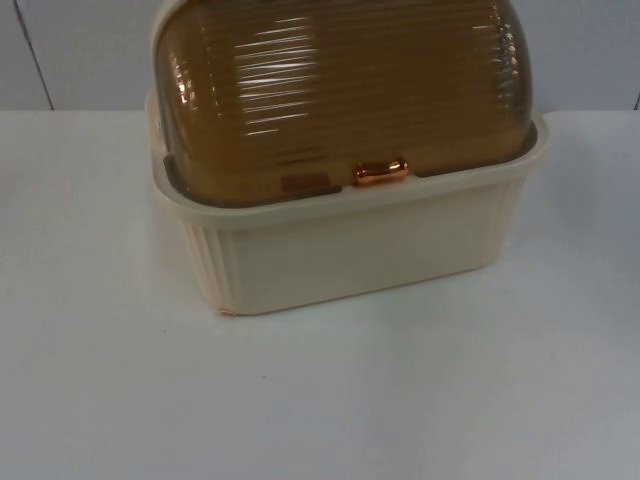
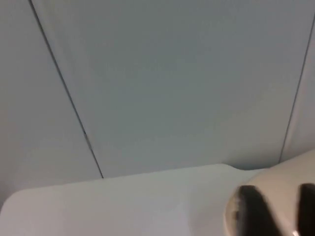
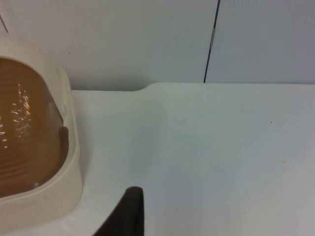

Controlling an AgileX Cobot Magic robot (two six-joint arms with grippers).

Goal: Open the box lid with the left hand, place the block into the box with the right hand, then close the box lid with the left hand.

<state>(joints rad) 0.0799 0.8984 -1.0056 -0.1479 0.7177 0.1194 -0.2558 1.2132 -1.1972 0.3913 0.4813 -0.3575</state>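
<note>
The cream ribbed box (image 1: 350, 250) stands at the back middle of the table. Its domed amber lid (image 1: 340, 90) is down, with a copper handle (image 1: 381, 171) at its front edge. A dark reddish patch (image 1: 305, 183) shows through the lid just left of the handle; I cannot tell what it is. My left gripper (image 2: 279, 211) is open, right at the box's cream rim (image 2: 275, 177). My right gripper (image 3: 129, 214) hovers over bare table beside the box's side (image 3: 54, 162), not touching it.
The white table top (image 1: 320, 400) spreads in front of the box and to both sides. The grey partition wall (image 1: 80, 50) closes off the back edge right behind the box.
</note>
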